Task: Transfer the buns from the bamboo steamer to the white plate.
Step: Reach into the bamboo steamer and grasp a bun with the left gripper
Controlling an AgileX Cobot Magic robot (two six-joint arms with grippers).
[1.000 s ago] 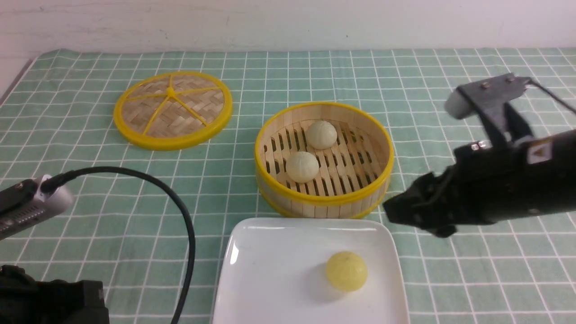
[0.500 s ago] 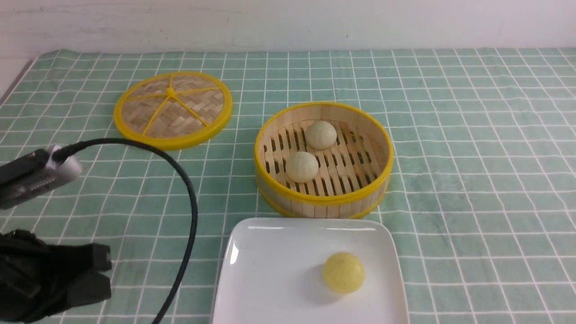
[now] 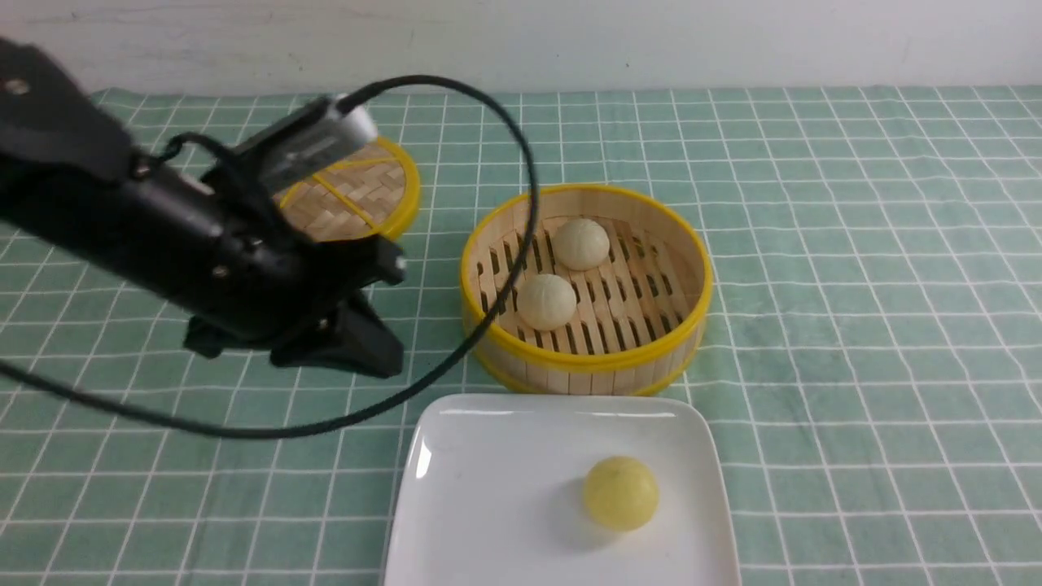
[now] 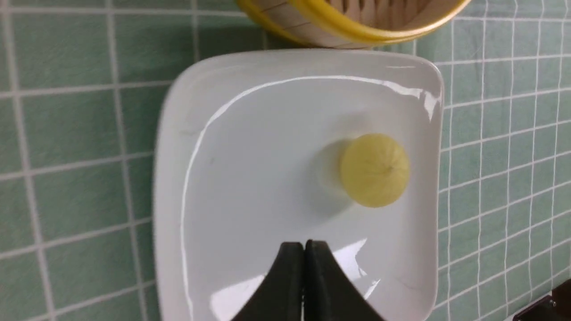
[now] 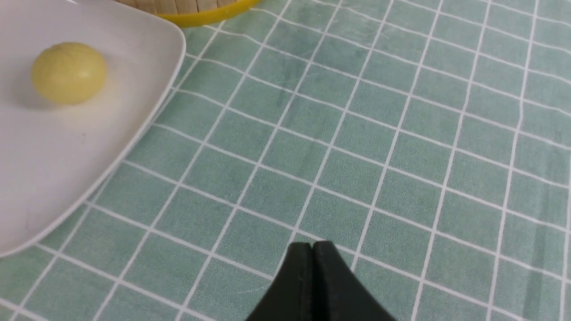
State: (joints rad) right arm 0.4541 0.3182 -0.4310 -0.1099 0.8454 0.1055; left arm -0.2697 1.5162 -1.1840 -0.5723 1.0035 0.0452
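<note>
Front view: a round bamboo steamer (image 3: 586,376) sits mid-counter on a green checked cloth (image 3: 855,325). Two pale buns rest on its slatted floor, the far pale bun (image 3: 581,243) toward 12 o'clock of the floor's middle and the near pale bun (image 3: 547,302) toward 8 o'clock, a little apart from each other. Just beside the steamer at its 6 o'clock lies the white plate (image 3: 488,505), and the yellow bun (image 3: 620,493) sits alone on it, toward 3 o'clock of the plate's middle. The steamer's woven lid (image 3: 366,195) lies flat out at 10 o'clock, partly hidden behind the left arm (image 3: 163,236). That arm reaches in from 9 o'clock, its left claw (image 3: 387,362) hanging above the cloth at about 8 o'clock of the steamer. A black cable (image 3: 525,179) loops from the arm across the steamer's 9 o'clock rim. In the left wrist view the left claw (image 4: 304,244) has its two black fingers pressed flat together with nothing between them, and the plate (image 4: 250,147) and yellow bun (image 4: 374,170) show beyond. The right wrist view shows the right claw (image 5: 312,244) closed the same way and empty over bare cloth (image 5: 401,133), with a corner of the plate (image 5: 67,156) and the yellow bun (image 5: 69,72) nearby.
</note>
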